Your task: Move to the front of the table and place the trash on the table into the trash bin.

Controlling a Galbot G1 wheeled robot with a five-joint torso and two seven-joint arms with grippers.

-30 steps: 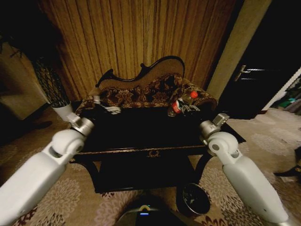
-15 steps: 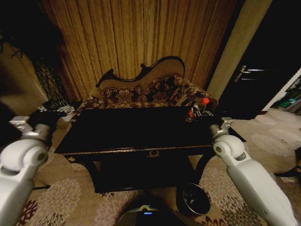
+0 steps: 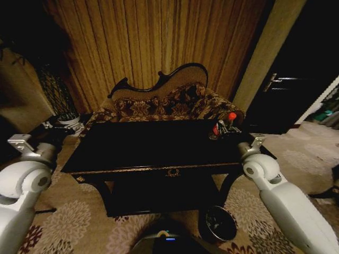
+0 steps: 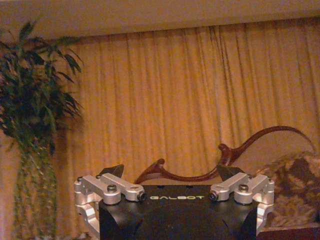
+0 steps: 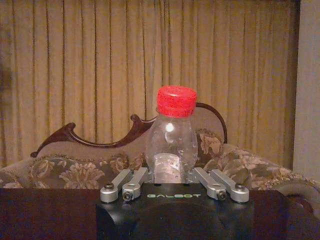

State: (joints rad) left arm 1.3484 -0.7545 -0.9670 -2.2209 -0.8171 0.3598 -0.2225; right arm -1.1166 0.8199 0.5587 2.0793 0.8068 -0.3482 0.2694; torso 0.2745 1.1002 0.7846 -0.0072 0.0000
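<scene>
Clear bottle with red cap upright at far right end of glossy black table, clamped between gripper fingers; dark round bin on floor below front right corner.

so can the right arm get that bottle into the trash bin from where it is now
Probably yes. The right end effector holds the bottle above the table's right end, and the trash bin stands open on the floor by the same corner. The table edge lies between, so the arm must swing outward first.
</scene>
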